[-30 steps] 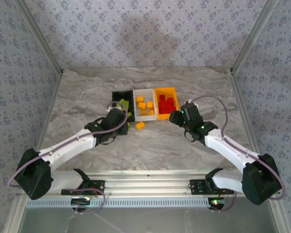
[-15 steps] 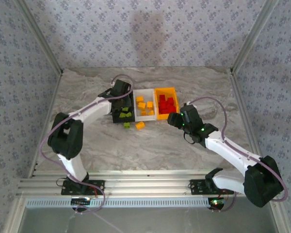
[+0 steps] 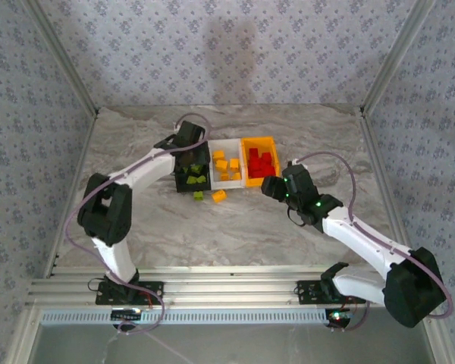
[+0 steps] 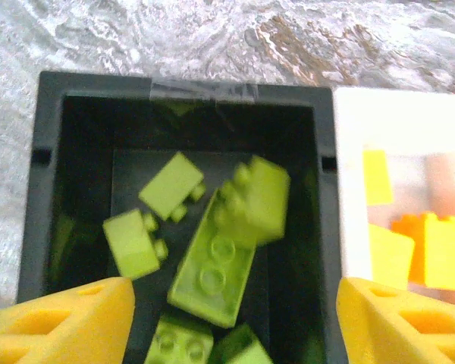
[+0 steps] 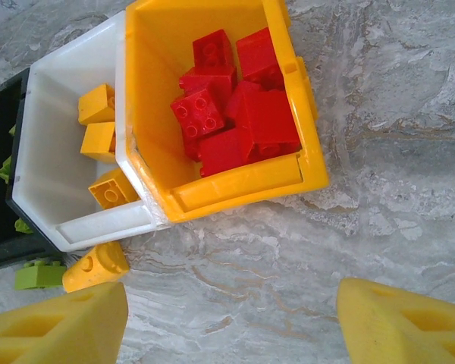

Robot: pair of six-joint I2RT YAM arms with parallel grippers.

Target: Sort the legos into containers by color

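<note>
Marbled surface (image 3: 235, 235) first, with the three joined containers (image 3: 226, 140) set in a row at its middle. White bin (image 5: 61, 98) taken as the marker: black bin (image 4: 49, 189) joined on its left, orange-yellow bin (image 5: 235, 186) joined on its right.

Left end effector (image 4: 229, 322) above the bin left of the white bin, fingers spread wide, nothing between them. Right end effector (image 5: 233, 318) likewise spread and empty, low over the surface in front of the white bin's right-hand neighbour.

Judging by the blurred lime green brick (image 4: 254, 201) over the heap of lime green bricks (image 4: 212, 273) left of the white bin: a drop in hand, probably at its end. Hold the fingers apart and level until settled. Then lift straight up, clear of the rim, before swinging away; no dragging across the wall shared with the white bin.

Red bricks (image 5: 235, 114) lying right of the white bin, orange-yellow bricks (image 5: 98, 142) inside it. Two left outside: a loose orange-yellow brick (image 5: 95, 267) just in front of the white bin, and a loose lime green brick (image 5: 38, 274) just beside it, in front of the white bin's left neighbour. Not touching. Approach one arm at a time, from above, fingers straddling a single brick without nudging the other.
</note>
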